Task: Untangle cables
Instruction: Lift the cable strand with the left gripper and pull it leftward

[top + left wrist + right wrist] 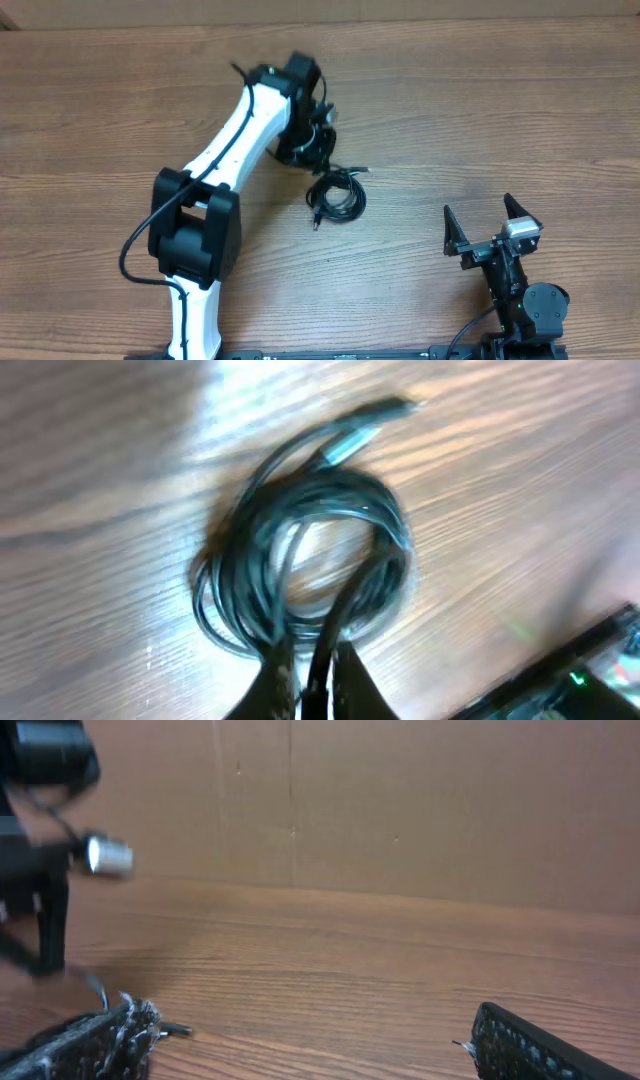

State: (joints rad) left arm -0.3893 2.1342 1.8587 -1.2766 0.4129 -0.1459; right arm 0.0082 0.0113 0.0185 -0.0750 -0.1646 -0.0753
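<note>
The cables (337, 194) lie as one black coil on the wooden table, just right of centre in the overhead view. A plug end (361, 171) sticks out at the coil's upper right and another (314, 221) at its lower left. My left gripper (313, 160) reaches down at the coil's far-left rim. In the left wrist view the coil (240, 590) fills the middle, with a plug (365, 422) pointing up and right. The left gripper (312, 656) is shut on a strand above the coil's far rim. My right gripper (483, 226) stands open and holds nothing, well to the right of the coil.
The left arm (235, 140) crosses the table's middle left, its base link (195, 235) near the front. The right wrist view shows a brown cardboard wall (400, 810) behind the table, the left arm (40, 840) at far left, and a plug tip (176, 1031) beside one finger.
</note>
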